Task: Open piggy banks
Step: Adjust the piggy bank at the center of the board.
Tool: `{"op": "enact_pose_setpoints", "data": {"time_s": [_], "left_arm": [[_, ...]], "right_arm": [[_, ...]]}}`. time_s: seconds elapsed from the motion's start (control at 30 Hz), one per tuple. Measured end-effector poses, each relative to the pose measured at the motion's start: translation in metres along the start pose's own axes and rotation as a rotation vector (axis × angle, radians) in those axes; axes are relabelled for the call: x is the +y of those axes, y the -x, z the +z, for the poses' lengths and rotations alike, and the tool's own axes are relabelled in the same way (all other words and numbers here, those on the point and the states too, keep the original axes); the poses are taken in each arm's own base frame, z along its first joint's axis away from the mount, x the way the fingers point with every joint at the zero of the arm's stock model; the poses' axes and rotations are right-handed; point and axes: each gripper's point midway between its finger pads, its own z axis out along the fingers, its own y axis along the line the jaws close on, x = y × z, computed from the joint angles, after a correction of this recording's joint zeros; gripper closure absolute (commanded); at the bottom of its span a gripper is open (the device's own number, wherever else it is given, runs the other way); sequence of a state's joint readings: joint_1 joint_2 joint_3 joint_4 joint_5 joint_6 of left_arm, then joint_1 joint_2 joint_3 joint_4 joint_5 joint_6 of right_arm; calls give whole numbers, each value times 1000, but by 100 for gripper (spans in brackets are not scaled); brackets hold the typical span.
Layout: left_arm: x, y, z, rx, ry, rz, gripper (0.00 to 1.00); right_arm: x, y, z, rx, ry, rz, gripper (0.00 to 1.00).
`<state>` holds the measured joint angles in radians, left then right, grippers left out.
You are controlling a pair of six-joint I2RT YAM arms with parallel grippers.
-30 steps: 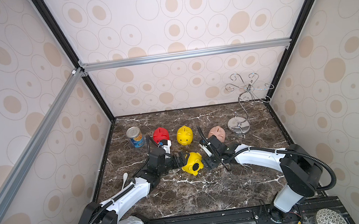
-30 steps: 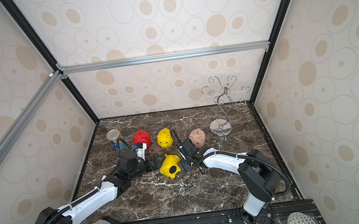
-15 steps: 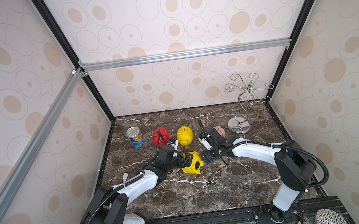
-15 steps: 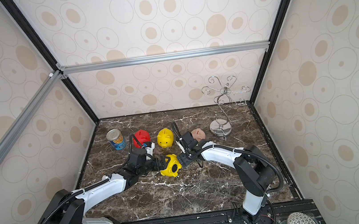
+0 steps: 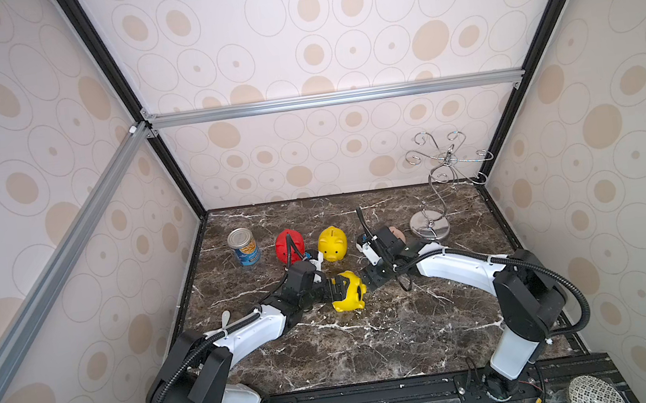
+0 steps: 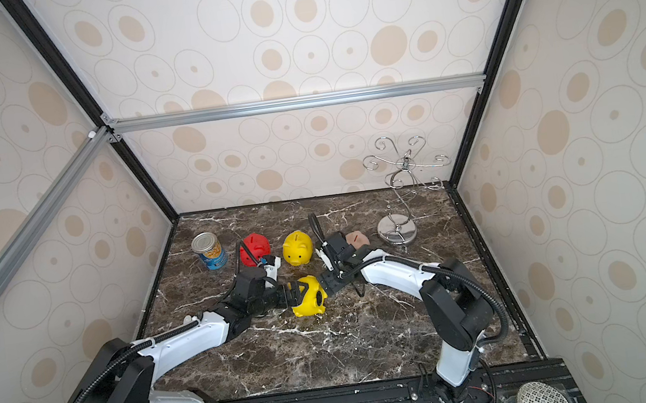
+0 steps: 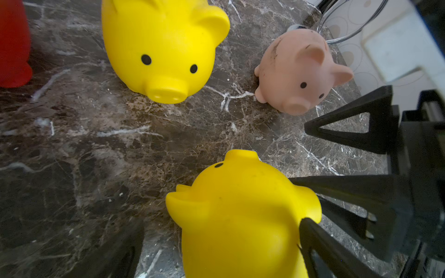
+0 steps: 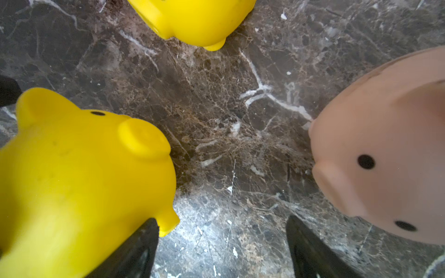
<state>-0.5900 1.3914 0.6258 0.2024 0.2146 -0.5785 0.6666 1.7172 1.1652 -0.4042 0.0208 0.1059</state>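
A yellow piggy bank (image 5: 350, 292) lies tipped over mid-table. My left gripper (image 5: 337, 288) is open around it: in the left wrist view the pig (image 7: 240, 216) sits between the fingers (image 7: 320, 243), one touching its side, the other apart. My right gripper (image 5: 372, 278) is open just right of that pig; only marble lies between its fingertips (image 8: 142, 240), and the pig (image 8: 79, 180) is beside one. Behind stand a red piggy bank (image 5: 289, 244), a second yellow one (image 5: 332, 244) and a pale pink one (image 5: 397, 235), the last largely hidden by my right wrist.
A blue-labelled tin can (image 5: 244, 247) stands at the back left beside the red pig. A chrome wire stand (image 5: 430, 225) with curled hooks rises at the back right. Patterned walls enclose the dark marble table (image 5: 371, 339) on three sides.
My left gripper has come down a little, its fingers flanking the tipped yellow pig. My right wrist has shifted back and now covers most of the pink pig.
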Motion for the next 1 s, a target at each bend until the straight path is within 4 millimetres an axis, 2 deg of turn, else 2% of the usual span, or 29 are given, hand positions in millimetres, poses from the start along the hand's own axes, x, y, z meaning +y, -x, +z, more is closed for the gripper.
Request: {"op": "enact_pose_setpoints", "data": {"time_s": [0.23, 0.5, 0.67, 0.83, 1.0], "left_arm": [[-1, 1, -1, 3, 2, -1, 0], [-15, 18, -4, -15, -30, 28, 0], [-20, 9, 0, 13, -41, 61, 0], [-13, -3, 10, 55, -23, 81, 0], [-13, -2, 11, 51, -26, 96, 1]], "right_arm": [[1, -3, 0, 12, 7, 9, 17], [2, 2, -3, 6, 10, 10, 17], [3, 4, -4, 4, 18, 14, 17], [4, 3, -4, 9, 25, 17, 17], [4, 2, -4, 9, 25, 17, 17]]}}
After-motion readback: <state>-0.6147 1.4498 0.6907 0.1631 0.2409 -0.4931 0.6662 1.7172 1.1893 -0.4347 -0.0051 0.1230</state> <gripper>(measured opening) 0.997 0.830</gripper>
